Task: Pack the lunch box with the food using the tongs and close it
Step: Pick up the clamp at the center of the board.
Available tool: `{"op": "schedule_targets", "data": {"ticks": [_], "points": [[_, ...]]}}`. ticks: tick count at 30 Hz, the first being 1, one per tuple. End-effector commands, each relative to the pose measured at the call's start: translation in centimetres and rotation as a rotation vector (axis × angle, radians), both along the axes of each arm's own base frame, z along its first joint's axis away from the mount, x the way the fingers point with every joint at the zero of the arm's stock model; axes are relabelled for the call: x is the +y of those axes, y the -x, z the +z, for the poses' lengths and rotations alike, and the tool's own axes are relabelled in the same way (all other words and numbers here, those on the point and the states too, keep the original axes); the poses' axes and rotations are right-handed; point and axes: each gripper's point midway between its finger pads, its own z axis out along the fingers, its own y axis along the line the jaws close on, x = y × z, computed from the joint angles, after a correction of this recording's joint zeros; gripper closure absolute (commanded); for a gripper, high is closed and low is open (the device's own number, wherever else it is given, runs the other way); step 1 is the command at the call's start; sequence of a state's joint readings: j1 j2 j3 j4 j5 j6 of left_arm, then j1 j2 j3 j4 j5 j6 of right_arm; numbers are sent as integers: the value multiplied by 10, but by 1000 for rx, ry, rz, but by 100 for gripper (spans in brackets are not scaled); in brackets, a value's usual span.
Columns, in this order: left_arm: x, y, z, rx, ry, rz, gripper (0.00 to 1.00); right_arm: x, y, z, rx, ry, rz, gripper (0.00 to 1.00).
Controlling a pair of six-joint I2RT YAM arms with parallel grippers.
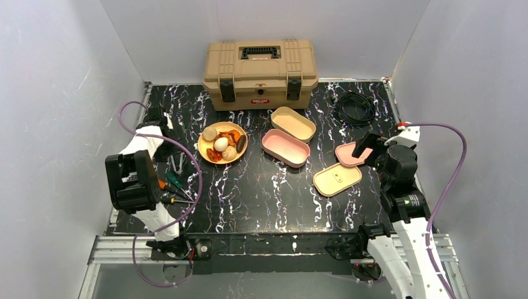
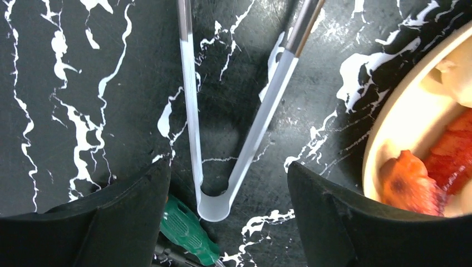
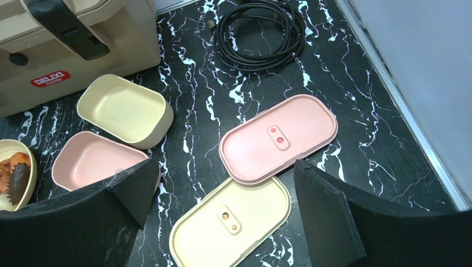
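The metal tongs (image 2: 245, 139) lie flat on the black marbled table, their bend (image 2: 213, 207) toward the camera. My left gripper (image 2: 228, 192) is open and low over them, one finger on each side of the bend, with gaps on both sides. The food sits on a yellow plate (image 1: 205, 151): a white egg (image 1: 220, 144), tan buns (image 1: 209, 134), orange-red chunks (image 1: 231, 136) and a dark piece (image 1: 240, 146). The lunch box is in parts: a pink box (image 1: 286, 147), a cream box (image 1: 293, 123), a pink lid (image 3: 278, 139) and a cream lid (image 3: 234, 222). My right gripper (image 3: 222, 189) hangs open above the lids, holding nothing.
A tan toolbox (image 1: 260, 73) stands at the back. A coiled black cable (image 1: 355, 107) lies at the back right. Screwdrivers, one with a green handle (image 2: 186, 231), lie right by the tongs' bend under my left gripper. White walls enclose the table.
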State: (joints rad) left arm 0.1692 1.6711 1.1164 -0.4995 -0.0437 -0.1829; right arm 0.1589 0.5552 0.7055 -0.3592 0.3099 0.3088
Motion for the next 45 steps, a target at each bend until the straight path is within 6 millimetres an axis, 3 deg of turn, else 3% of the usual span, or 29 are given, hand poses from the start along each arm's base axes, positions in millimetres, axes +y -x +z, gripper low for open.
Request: {"op": "schedule_targets", "data": {"ticks": [1, 7, 20, 27, 45], "points": [[11, -10, -4, 19, -38, -10, 28, 0, -2, 21, -60, -9, 0, 0], [14, -19, -12, 30, -49, -24, 41, 0, -3, 19, -57, -8, -4, 0], [19, -20, -35, 105, -70, -56, 46, 0, -5, 19, -49, -6, -5, 0], [11, -26, 0, 30, -157, -115, 60, -1, -4, 19, -51, -5, -8, 0], [-9, -8, 62, -88, -119, -114, 57, -3, -3, 20, -48, -2, -14, 0]]}}
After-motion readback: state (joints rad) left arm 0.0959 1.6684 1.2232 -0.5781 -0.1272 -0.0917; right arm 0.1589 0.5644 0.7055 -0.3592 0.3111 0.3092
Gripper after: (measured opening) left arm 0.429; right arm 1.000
